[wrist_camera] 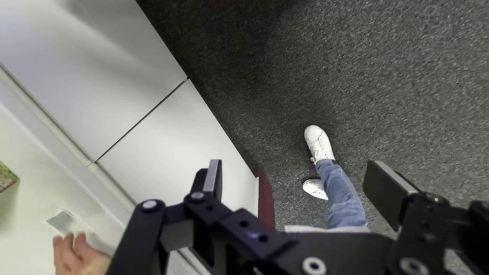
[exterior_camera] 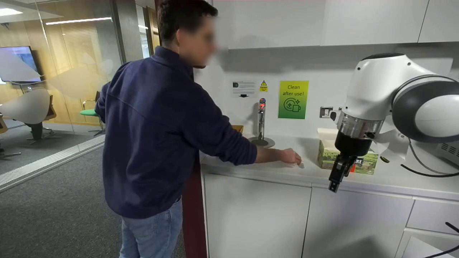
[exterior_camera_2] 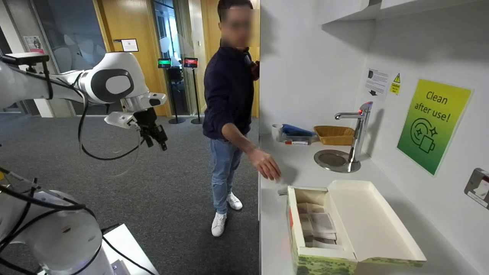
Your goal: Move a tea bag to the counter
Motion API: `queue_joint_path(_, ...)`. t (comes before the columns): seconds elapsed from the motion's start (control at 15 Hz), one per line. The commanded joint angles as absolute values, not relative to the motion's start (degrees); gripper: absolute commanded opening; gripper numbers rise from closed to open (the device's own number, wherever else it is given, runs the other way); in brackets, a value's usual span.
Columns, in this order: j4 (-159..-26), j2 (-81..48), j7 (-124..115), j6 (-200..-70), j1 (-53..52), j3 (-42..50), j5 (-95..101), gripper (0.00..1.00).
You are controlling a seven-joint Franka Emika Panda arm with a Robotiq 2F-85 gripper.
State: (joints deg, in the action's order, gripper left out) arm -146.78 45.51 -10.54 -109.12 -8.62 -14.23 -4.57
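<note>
Gripper point(wrist_camera: 294, 177) stands spread, empty. Tea bag point(wrist_camera: 61, 221) rests on counter point(wrist_camera: 44, 185), wrist view lower left; placement seems done. Next: let person's hand point(wrist_camera: 80, 255) clear.

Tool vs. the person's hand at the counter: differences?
The tool is black and mechanical; the hand is bare skin. In the wrist view the tool stands wide open; the hand's fingers are close together. The tool hangs above the carpet, clear of the counter; the hand is over the counter, near a greyish sachet. Both angle downward in an exterior view.
</note>
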Motion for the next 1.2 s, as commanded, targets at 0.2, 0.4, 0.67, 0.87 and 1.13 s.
queue_joint_path(0.2, -145.8, 41.6, -16.5, -114.7, -4.5, -15.1, -1.2, 1.00)
queue_joint_path(0.4, -146.0, 40.9, -19.6, -115.1, -3.9, -15.7, -1.0, 1.00)
queue_joint_path(0.67, -146.4, 40.8, -24.5, -114.8, -2.4, -15.7, -0.8, 1.00)
queue_joint_path(0.87, -146.5, 41.0, -26.6, -114.5, -1.1, -15.3, -0.7, 1.00)
queue_joint_path(1.13, -146.2, 40.8, -28.2, -113.9, 0.3, -15.3, -0.7, 1.00)
